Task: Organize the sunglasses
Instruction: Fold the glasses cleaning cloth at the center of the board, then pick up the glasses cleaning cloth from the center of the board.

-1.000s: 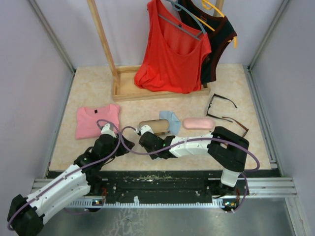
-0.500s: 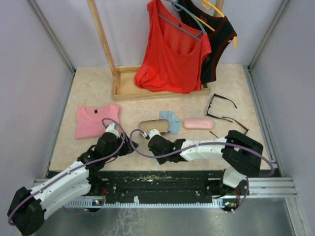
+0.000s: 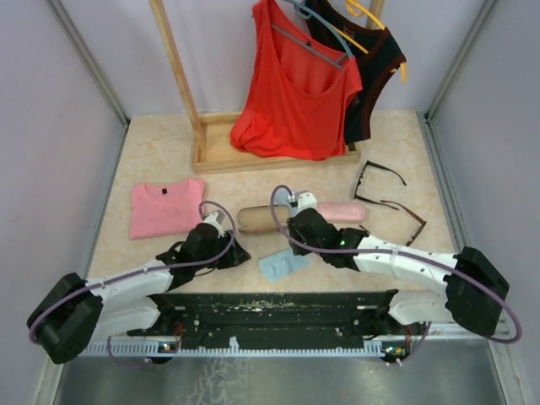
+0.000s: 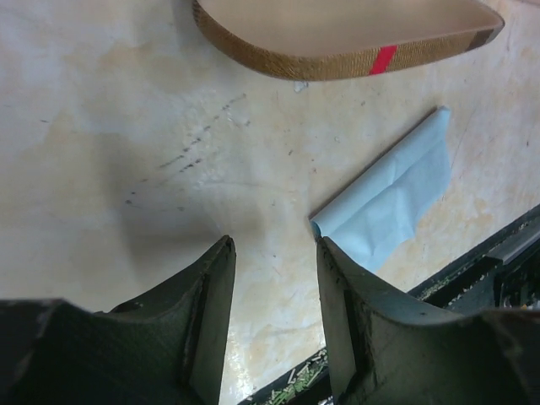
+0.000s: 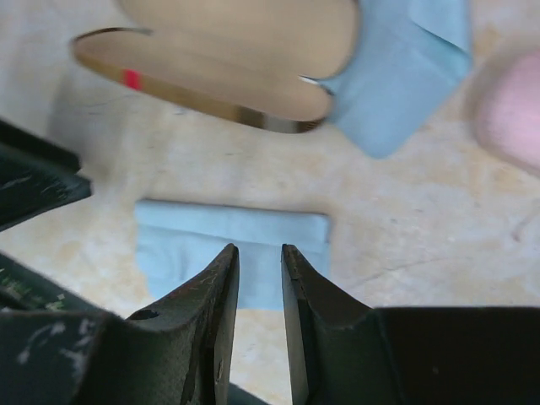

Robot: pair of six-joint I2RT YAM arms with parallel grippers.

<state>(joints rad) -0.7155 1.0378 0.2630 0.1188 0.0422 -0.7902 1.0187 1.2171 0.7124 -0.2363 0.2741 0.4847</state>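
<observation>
Top view first. Neither pair of sunglasses is tidied yet. The black-framed sunglasses [image 3: 376,180] lie at the far right of the table, and the reddish-brown sunglasses [image 3: 404,214] lie just nearer you, arms unfolded on both as far as I can tell. The black pair's front runs roughly far-to-near, with its arms reaching right. The slim pair's long axis slants from far-left to near-right. The brown plaid case [image 3: 260,218] and the pink case [image 3: 342,211] sit mid-table, the pink one close beside the reddish-brown pair. So by my reading the whole job is ahead of you. Your left gripper [image 3: 234,253] and right gripper [image 3: 297,229] are both over the centre, near a folded blue cloth [image 3: 283,264].

Left wrist now. The fingers [image 4: 211,291] are spread and empty, above bare tabletop. The plaid case is ahead and the cloth off to one side.

Right wrist. The jaws stand a narrow gap apart with nothing between them, over the folded cloth. A second blue cloth [image 5: 405,72] is touching the plaid case. No sunglasses show in either wrist view.
</observation>
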